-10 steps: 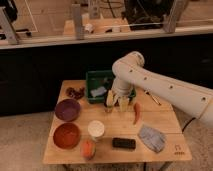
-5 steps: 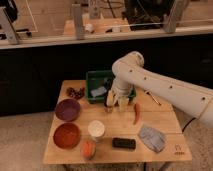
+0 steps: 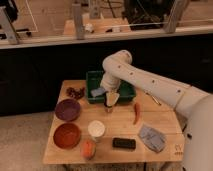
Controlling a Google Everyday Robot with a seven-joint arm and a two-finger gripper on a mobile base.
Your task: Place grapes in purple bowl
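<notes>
Our 1 gripper (image 3: 111, 100), open or closed we cannot tell, hangs before the green bin (image 3: 126, 89); the grapes (image 3: 76, 92) lie camera-left, behind the purple bowl (image 3: 67, 109).

Wooden table (image 3: 165, 115) on speckled floor (image 3: 25, 145), dark wall (image 3: 40, 75) behind, gripper (image 3: 110, 103) over table.
</notes>
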